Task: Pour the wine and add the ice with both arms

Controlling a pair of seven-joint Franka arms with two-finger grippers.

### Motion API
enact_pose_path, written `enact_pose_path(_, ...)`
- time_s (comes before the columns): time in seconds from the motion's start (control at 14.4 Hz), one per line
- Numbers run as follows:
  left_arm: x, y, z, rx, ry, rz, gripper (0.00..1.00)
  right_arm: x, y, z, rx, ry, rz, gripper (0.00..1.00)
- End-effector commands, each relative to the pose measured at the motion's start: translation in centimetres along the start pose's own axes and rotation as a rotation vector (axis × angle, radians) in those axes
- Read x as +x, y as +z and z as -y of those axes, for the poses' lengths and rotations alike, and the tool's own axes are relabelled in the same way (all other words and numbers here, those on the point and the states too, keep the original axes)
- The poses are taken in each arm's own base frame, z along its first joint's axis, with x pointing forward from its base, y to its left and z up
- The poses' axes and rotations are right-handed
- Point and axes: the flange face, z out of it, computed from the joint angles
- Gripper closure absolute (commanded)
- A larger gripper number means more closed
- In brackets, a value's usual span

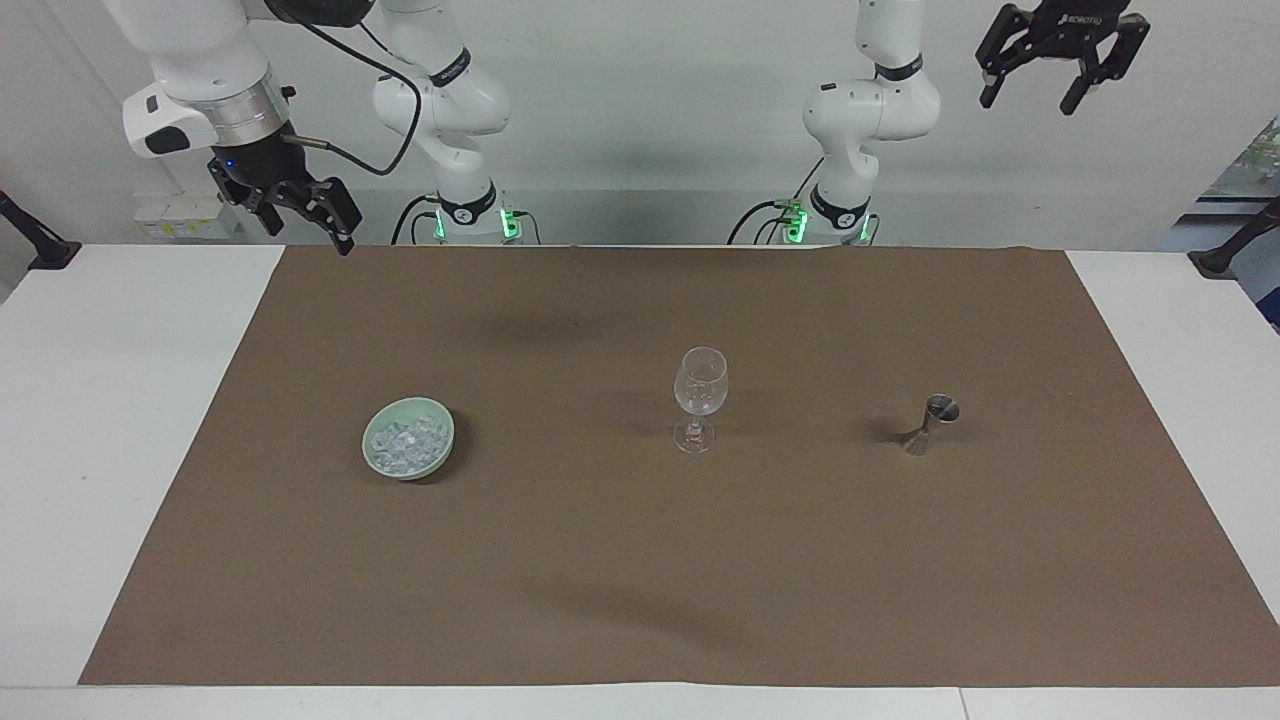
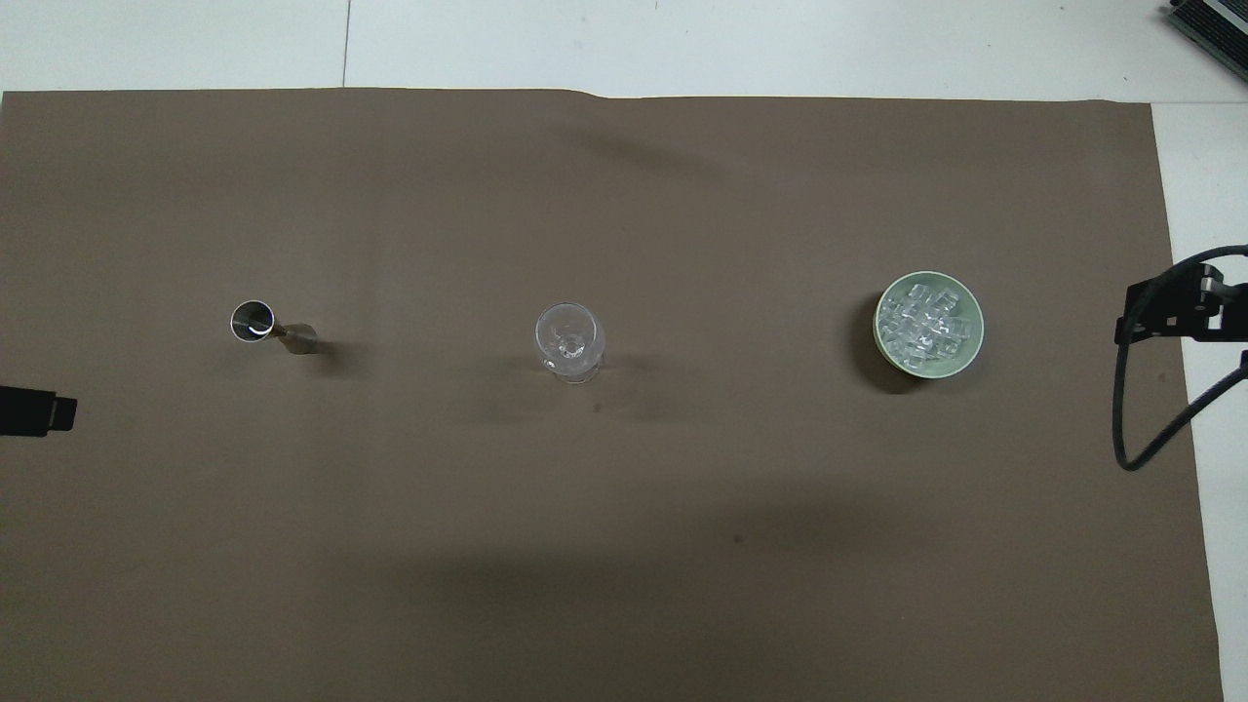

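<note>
Covering white table (image 1: 140, 420): brown mat (image 1: 640, 560) | wall (image 1: 660, 90) seemingly pale grey

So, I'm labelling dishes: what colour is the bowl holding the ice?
Pale green bowl, clearest in the overhead view.

— Where is the ice (image 1: 405, 443)?
— Heaped in the green bowl (image 1: 440, 452), clear whitish chunks, toward the right arm's end from the wine glass (image 1: 700, 398).
— And the glass?
— Upright, clear. The metal jigger (image 1: 932, 424) stands upright toward the left arm's end from it.
</note>
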Motion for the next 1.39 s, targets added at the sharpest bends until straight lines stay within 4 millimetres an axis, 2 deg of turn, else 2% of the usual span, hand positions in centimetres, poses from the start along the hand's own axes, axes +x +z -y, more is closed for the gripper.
enact_pose_path(0.0,2.4,3.6,0.4,0.003,0.02,0.009,0.0,0.1,0.0,0.0,0.008,-0.017,-0.011,0.0)
enact_pose_path(0.28,5.3,8.1,1.0,-0.053,0.002,0.009,0.0,0.1,0.0,0.0,0.008,-0.015,-0.011,0.0)
enact_pose_path(0.42,5.0,9.3,2.1,-0.064,-0.028,0.021,0.0,0.1,0.0,0.0,0.008,-0.015,-0.011,0.0)
enact_pose_path(0.56,4.4,9.4,3.7,-0.091,-0.073,0.016,0.0,0.1,0.0,0.0,0.008,-0.015,-0.011,0.0)
enact_pose_path(0.76,4.1,9.4,4.3,-0.096,-0.117,0.027,0.0,0.1,0.0,0.0,0.008,-0.015,-0.011,0.0)
enact_pose_path(0.97,4.0,9.3,5.0,-0.094,-0.31,0.038,0.0,0.1,0.0,0.0,0.008,-0.015,-0.011,0.0)
enact_pose_path(1.11,3.9,9.4,6.3,-0.093,-0.404,0.03,0.0,0.1,0.0,0.0,0.008,-0.015,-0.011,0.0)
enact_pose_path(1.25,4.3,9.3,6.5,-0.097,-0.479,0.002,0.0,0.1,0.0,0.0,0.008,-0.015,-0.011,0.0)
enact_pose_path(1.32,4.8,9.7,6.4,-0.129,-0.576,0.003,0.0,0.1,0.0,0.0,0.008,-0.015,-0.011,0.0)
